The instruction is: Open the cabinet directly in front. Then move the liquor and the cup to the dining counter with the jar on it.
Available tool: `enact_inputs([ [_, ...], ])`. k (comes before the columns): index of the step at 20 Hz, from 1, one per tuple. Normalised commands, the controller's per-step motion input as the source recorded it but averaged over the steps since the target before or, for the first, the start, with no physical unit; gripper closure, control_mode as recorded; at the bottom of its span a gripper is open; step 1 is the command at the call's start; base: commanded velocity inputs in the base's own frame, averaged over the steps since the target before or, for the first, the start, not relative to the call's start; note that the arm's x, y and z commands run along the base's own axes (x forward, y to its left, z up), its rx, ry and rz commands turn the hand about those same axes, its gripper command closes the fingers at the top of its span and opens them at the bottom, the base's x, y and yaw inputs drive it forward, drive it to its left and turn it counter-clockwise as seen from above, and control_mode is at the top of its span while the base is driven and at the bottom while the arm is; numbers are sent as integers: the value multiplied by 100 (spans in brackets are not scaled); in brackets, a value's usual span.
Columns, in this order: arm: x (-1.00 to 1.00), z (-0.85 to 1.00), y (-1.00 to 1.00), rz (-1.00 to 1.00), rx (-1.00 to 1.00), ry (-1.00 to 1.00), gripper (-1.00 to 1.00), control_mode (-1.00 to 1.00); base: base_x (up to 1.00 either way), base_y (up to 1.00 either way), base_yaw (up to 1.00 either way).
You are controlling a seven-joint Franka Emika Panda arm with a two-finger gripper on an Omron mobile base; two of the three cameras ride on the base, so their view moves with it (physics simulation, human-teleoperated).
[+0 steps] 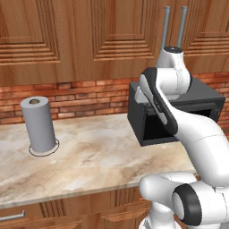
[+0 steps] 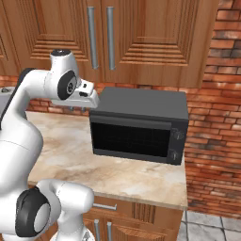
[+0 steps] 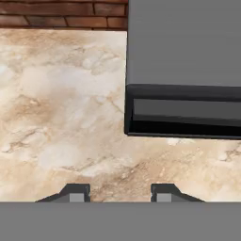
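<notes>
Your gripper [image 3: 120,193] hangs over the marble worktop [image 3: 61,117], fingers pointing down at it. The two fingertips [image 3: 75,192] stand apart with only bare stone between them, so the jaws are parted and hold nothing.

The black microwave [image 2: 139,124] sits just ahead of the fingers and off to the side of the right fingertip; its top and front edge [image 3: 183,94] take up that corner of the hand view. It is the nearest thing to the fingers, but they are not touching it. In the right base view the hand sits beside the microwave's upper left corner.

The cabinet [image 2: 141,37] is on the wall above the fingers and behind the microwave. Both doors are shut, and the pair of long silver bar handles [image 2: 101,35] runs side by side right above the wrist. In the left base view you see the same handles [image 1: 174,27] poking up over the arm.

A grey paper-towel roll [image 1: 39,125] stands upright on the worktop, well off to the fingers' left. A brick backsplash [image 1: 80,98] runs between the worktop and the cabinet.
</notes>
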Motion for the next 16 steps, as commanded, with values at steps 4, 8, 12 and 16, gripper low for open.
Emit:
enact_inputs([
  [4, -2, 0, 2, 0, -2, -5, -100, -100, 0, 0, 0],
  [8, -45, 2, 2, 5, -15, -45, -100, -100, 0, 0, 0],
  [12, -53, 23, -1, 7, -17, -50, -100, -100, 0, 0, 0],
  [16, -49, 46, -12, 7, -10, -53, -100, -100, 0, 0, 0],
])
